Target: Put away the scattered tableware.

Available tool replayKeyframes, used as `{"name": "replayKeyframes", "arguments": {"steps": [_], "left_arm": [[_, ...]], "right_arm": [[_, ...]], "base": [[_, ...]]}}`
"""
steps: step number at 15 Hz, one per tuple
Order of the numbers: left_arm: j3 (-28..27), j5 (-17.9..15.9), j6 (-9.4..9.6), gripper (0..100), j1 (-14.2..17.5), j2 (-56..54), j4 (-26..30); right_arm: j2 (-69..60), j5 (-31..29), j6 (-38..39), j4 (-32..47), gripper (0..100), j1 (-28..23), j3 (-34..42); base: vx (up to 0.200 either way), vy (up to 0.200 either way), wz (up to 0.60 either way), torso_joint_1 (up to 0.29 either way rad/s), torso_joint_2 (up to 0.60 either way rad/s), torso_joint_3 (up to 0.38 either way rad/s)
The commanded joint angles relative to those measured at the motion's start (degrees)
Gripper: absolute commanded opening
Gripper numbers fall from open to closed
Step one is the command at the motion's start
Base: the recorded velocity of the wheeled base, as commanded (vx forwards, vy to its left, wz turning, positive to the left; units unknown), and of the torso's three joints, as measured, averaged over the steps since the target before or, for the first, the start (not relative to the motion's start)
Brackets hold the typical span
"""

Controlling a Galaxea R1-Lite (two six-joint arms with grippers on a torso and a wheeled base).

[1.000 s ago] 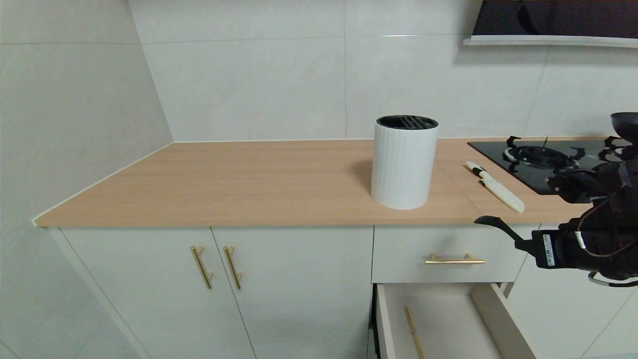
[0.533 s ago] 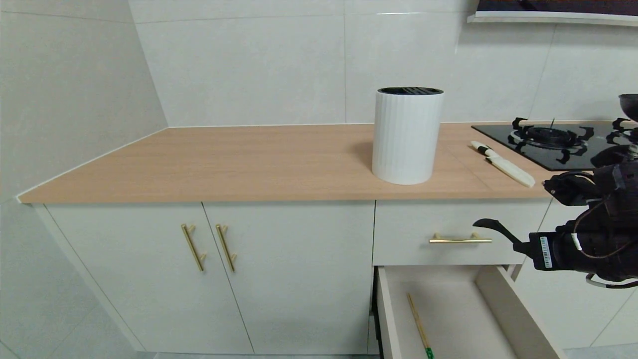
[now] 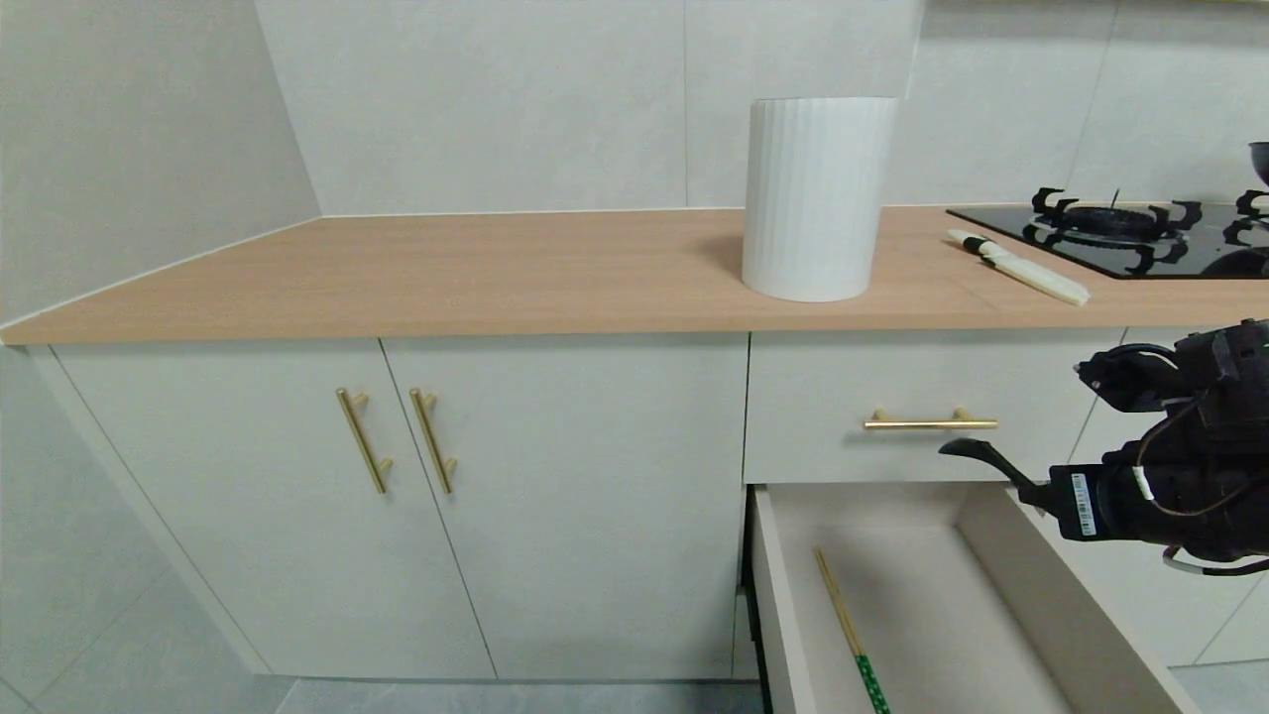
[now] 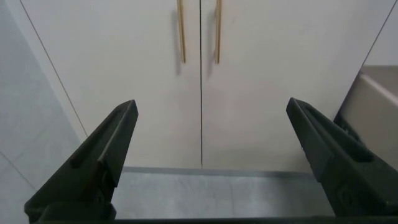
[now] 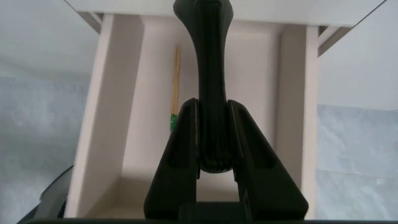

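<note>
now sits lower, level with the open drawer [image 3: 773,595] (chopsticks [image 3: 838,615] inside); grips a black utensil [image 3: 977,454] in right fingers [image 5: 180,143] above it, near release; spreads left fingers [image 4: 112,143], empty.

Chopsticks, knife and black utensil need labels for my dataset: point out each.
chopsticks [image 3: 849,630]: head view, mid-shaft.
knife [image 3: 1041,277]: head view, pale blade.
black utensil [image 5: 210,62]: right wrist view, its shaft.
</note>
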Motion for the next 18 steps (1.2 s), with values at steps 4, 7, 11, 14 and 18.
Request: {"name": "replayKeyframes", "arguments": {"steps": [4,7,11,14,18], "left_arm": [[0.0,0.0,-0.04,100,0.0,0.0,0.0],[0.0,0.0,-0.04,100,0.0,0.0,0.0],[0.0,0.0,-0.04,100,0.0,0.0,0.0],[0.0,0.0,-0.04,100,0.0,0.0,0.0],[0.0,0.0,-0.04,100,0.0,0.0,0.0]], "right_arm": [[0.3,0.0,-0.4,-0.1,0,0.0,0.2],[2.8,0.0,-1.6,-0.1,0,0.0,0.7],[12.6,-0.3,-1.7,-0.5,0,0.0,1.4],[22.7,-1.9,-1.6,-5.3,0,0.1,1.4],[34.7,-3.2,-1.4,-13.0,0,0.3,1.5]], "base": [[0.000,0.000,0.00,-0.034,0.20,0.141],[0.000,0.000,0.00,0.000,0.00,0.000],[0.000,0.000,0.00,0.000,0.00,0.000],[0.000,0.000,0.00,0.000,0.00,0.000],[0.000,0.000,0.00,0.000,0.00,0.000]]}}
